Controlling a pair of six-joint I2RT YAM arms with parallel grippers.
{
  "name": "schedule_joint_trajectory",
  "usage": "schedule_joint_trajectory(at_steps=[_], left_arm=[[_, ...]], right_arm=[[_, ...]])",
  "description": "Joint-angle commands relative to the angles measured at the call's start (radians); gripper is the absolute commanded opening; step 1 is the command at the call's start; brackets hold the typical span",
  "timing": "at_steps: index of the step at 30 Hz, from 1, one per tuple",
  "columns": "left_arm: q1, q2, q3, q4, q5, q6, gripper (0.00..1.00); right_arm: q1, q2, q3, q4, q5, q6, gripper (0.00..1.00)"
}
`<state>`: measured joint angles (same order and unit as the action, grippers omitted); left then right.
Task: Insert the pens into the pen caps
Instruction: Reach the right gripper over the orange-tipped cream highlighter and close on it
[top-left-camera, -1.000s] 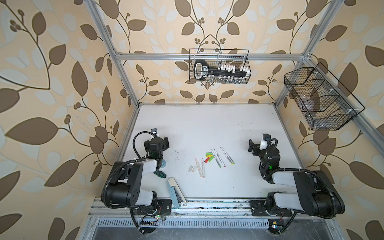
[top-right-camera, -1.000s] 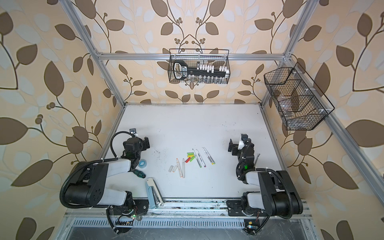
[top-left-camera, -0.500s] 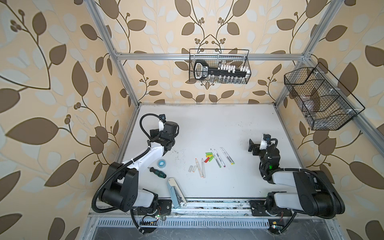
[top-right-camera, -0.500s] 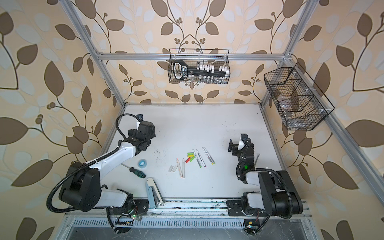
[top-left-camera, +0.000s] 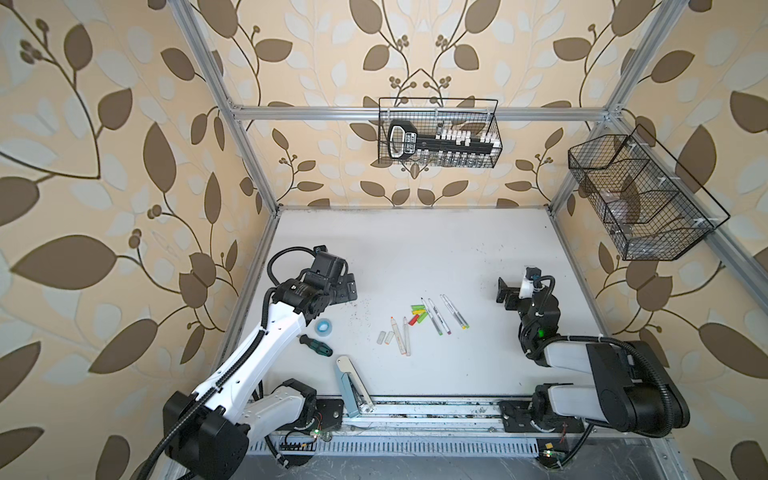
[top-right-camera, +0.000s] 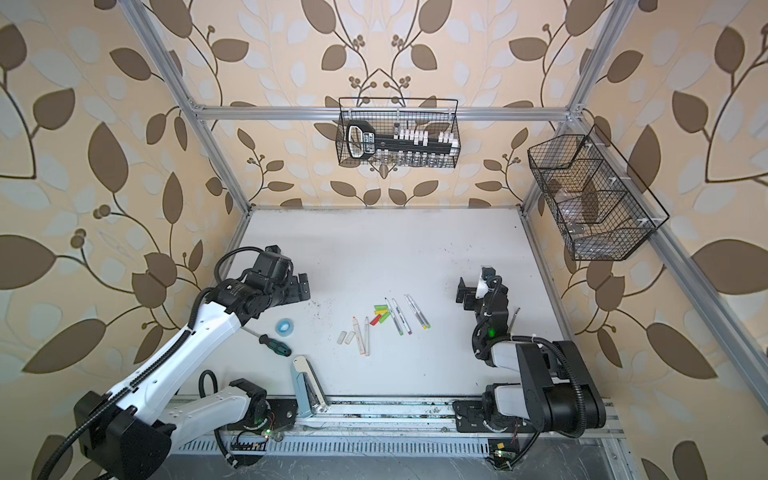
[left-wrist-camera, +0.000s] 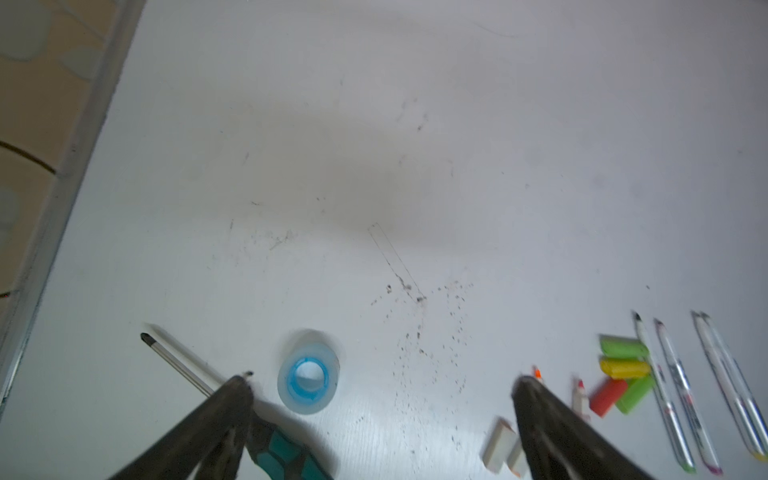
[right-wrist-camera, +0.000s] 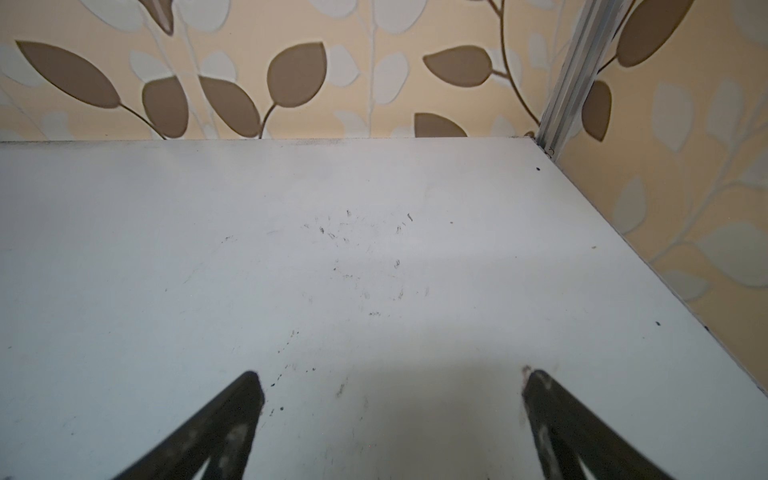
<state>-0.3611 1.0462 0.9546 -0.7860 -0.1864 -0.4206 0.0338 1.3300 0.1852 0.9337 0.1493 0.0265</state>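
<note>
Several slim white pens (top-left-camera: 442, 315) lie side by side at the table's middle, also in the left wrist view (left-wrist-camera: 681, 399). Two thicker white pens (top-left-camera: 401, 337) lie left of them. Green, yellow and red pen caps (top-left-camera: 418, 312) cluster between the two groups, also in the left wrist view (left-wrist-camera: 622, 368). Two whitish-grey caps (top-left-camera: 385, 337) lie by the thick pens. My left gripper (top-left-camera: 348, 286) (left-wrist-camera: 384, 380) hangs open above the table, left of the pens, holding nothing. My right gripper (top-left-camera: 505, 294) (right-wrist-camera: 390, 382) is open over bare table, right of the pens.
A blue tape roll (top-left-camera: 323, 325) and a green-and-black screwdriver (top-left-camera: 316, 345) lie under the left arm. A pale blue stapler (top-left-camera: 349, 384) sits at the front edge. Wire baskets hang on the back wall (top-left-camera: 438, 133) and the right wall (top-left-camera: 640, 195).
The left arm has risen from the front left and reached toward the back and the middle, uncovering the tape roll and screwdriver. The right arm has not moved.
</note>
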Motion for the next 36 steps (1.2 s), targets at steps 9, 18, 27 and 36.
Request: schedule_joint_trajectory(at_steps=[9, 18, 27, 36], left_arm=[[-0.011, -0.232, -0.118, 0.020, 0.304, 0.124, 0.99], [-0.010, -0.189, -0.116, 0.017, 0.323, 0.135, 0.99], [-0.010, -0.153, -0.094, -0.005, 0.287, 0.137, 0.99], [-0.008, -0.198, -0.068, -0.055, 0.058, 0.115, 0.99]], right_arm=[[0.208, -0.173, 0.326, -0.711, 0.248, 0.091, 1.00], [0.638, -0.308, 0.456, -1.096, 0.370, 0.342, 1.00], [0.989, -0.092, 0.594, -1.215, 0.384, 0.528, 0.91], [1.106, 0.325, 0.874, -1.267, 0.137, 0.517, 0.58]])
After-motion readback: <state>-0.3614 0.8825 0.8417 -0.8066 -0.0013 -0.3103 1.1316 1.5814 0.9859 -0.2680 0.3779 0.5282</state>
